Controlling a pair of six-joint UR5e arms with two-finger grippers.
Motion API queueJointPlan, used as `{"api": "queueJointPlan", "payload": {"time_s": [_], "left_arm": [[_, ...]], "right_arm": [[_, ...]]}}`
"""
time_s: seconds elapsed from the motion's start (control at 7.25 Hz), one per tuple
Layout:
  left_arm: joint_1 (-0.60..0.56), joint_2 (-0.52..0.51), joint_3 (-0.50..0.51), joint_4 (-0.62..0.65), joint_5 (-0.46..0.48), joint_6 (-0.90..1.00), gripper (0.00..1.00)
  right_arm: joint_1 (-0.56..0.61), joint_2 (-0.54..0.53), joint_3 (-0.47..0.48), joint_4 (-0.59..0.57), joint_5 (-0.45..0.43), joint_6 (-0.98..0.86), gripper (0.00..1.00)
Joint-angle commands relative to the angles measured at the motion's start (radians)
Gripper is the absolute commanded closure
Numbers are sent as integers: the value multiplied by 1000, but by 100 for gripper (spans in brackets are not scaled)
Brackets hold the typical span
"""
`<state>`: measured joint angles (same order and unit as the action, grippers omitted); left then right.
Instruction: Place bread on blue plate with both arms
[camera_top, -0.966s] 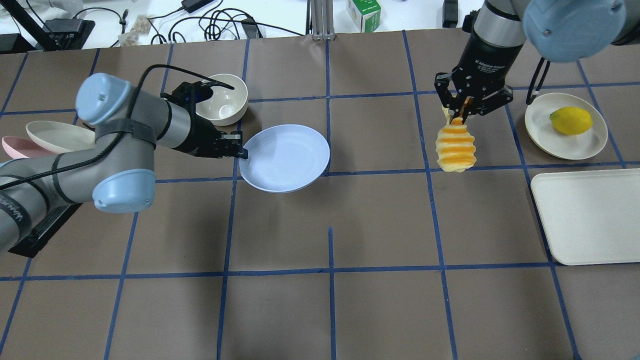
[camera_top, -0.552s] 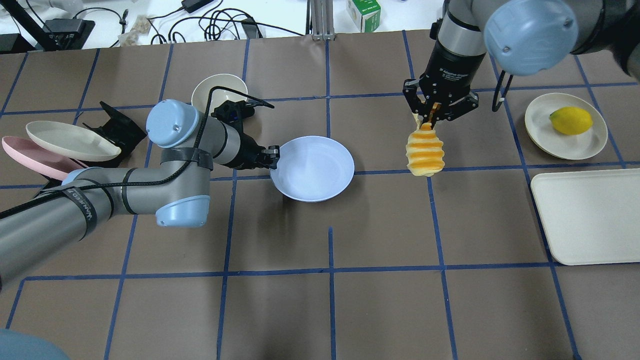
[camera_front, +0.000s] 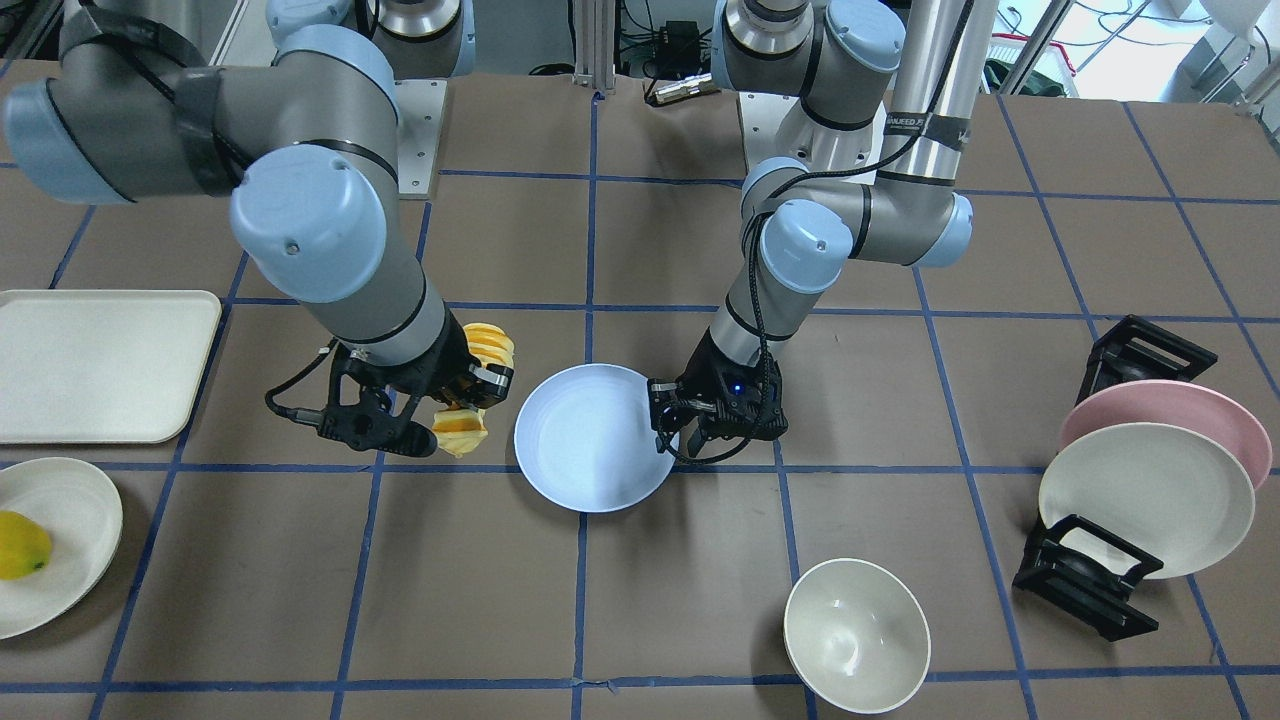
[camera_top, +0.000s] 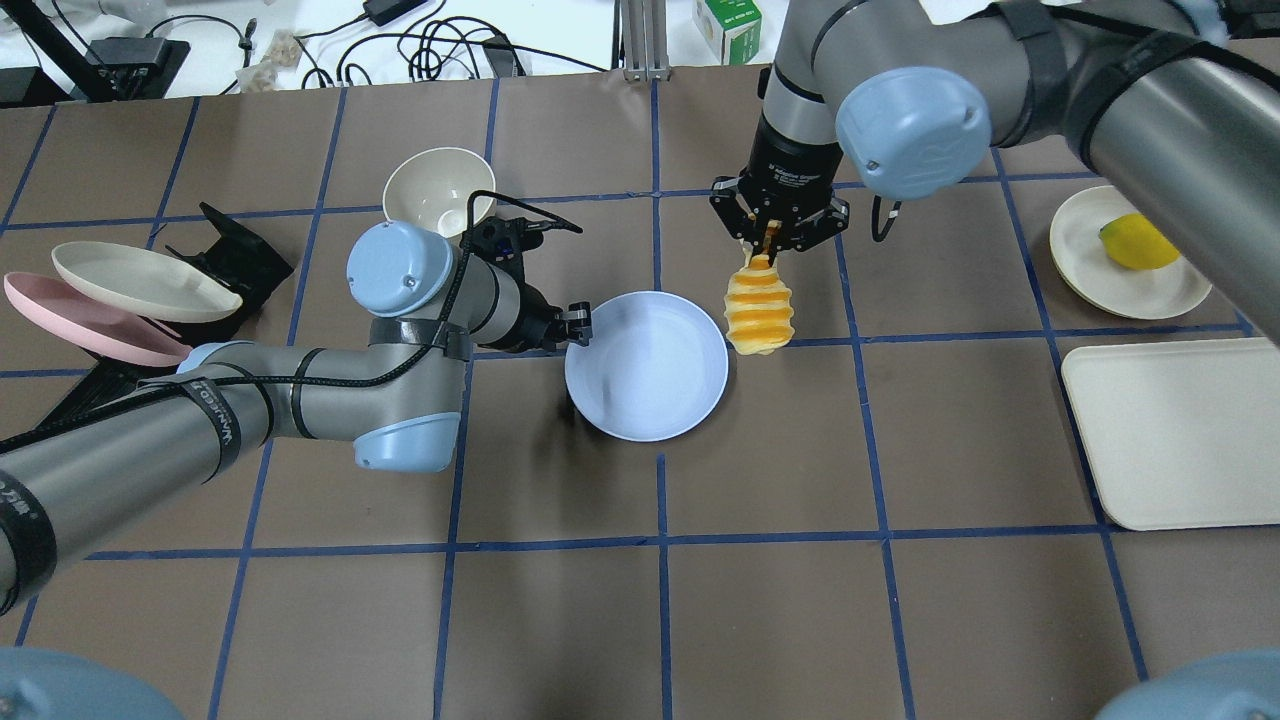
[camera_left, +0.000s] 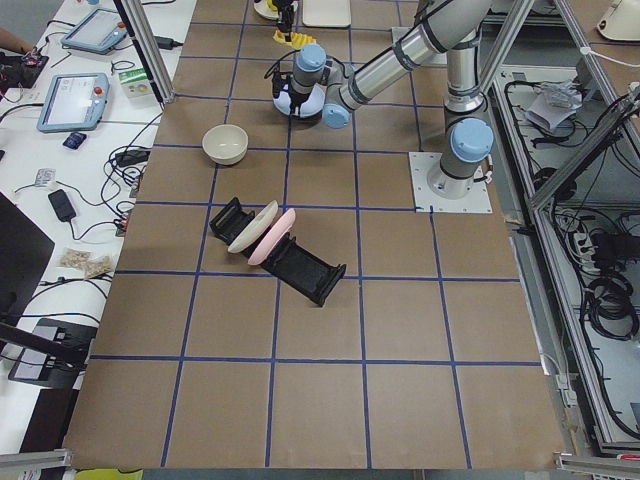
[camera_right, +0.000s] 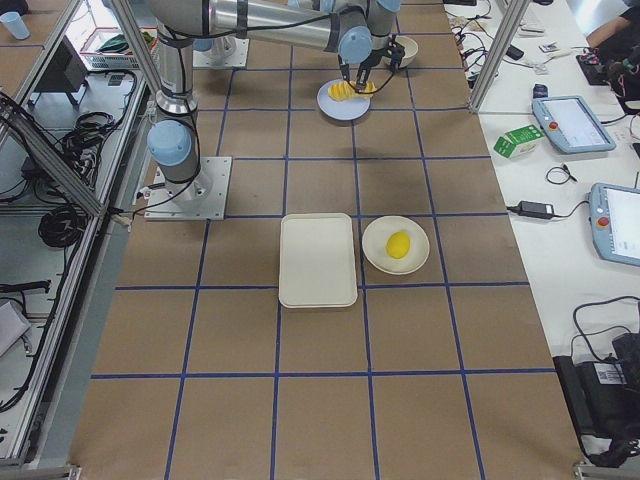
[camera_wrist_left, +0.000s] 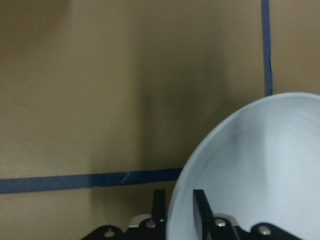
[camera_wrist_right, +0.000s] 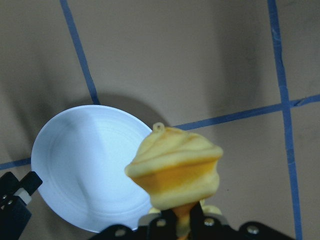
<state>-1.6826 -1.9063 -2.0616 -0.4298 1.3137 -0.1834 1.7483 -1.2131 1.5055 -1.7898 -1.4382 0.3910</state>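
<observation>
The blue plate (camera_top: 648, 365) is being let go at its left rim by my left gripper (camera_top: 577, 322), which is opening; the plate's shadow shows on the table beneath it. In the left wrist view the rim (camera_wrist_left: 260, 165) sits between the fingers (camera_wrist_left: 200, 200). My right gripper (camera_top: 768, 240) is shut on the top end of the bread (camera_top: 760, 310), which hangs down just beside the plate's right rim. The right wrist view shows the bread (camera_wrist_right: 175, 167) next to the plate (camera_wrist_right: 85, 165). In the front view the bread (camera_front: 490, 348) hangs left of the plate (camera_front: 585, 440).
A cream bowl (camera_top: 438, 190) stands behind my left arm. A black rack holds a cream plate (camera_top: 140, 280) and a pink plate (camera_top: 70, 315) at the far left. A lemon (camera_top: 1135, 240) lies on a cream plate at the right, with a cream tray (camera_top: 1180, 430) nearer.
My left arm has carried the blue plate to the right, toward the table's middle. My right arm has carried the hanging bread to the left, up to the plate's right rim.
</observation>
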Motion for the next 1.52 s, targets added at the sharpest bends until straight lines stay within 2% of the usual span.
{"api": "queueJointPlan", "payload": {"time_s": [0.0, 0.14, 0.41, 0.55, 0.69, 0.83, 0.97, 1.1, 1.24, 1.38], "left_arm": [[70, 83, 105, -197, 16, 66, 0], [95, 142, 174, -406, 28, 164, 0], [95, 232, 376, -843, 184, 249, 0], [95, 274, 467, -1003, 191, 249, 0], [90, 318, 518, -1115, 197, 249, 0], [77, 335, 514, -1135, 202, 242, 0], [61, 326, 511, -1126, 287, 242, 0], [45, 320, 512, -1120, 346, 234, 0], [43, 326, 509, -1120, 334, 234, 0], [60, 325, 532, -1120, 328, 234, 0]], "right_arm": [[69, 90, -5, -144, -8, 5, 100], [88, 116, -5, -148, 1, 76, 100], [105, 162, 2, -203, 4, 127, 100], [138, 185, 4, -204, 4, 130, 100], [164, 204, 2, -203, 2, 126, 100], [169, 211, 10, -195, 2, 120, 100], [177, 210, 37, -204, 1, 115, 90], [188, 211, 63, -209, 4, 118, 85], [188, 211, 71, -236, 1, 112, 64], [188, 210, 70, -262, -1, 108, 1]]}}
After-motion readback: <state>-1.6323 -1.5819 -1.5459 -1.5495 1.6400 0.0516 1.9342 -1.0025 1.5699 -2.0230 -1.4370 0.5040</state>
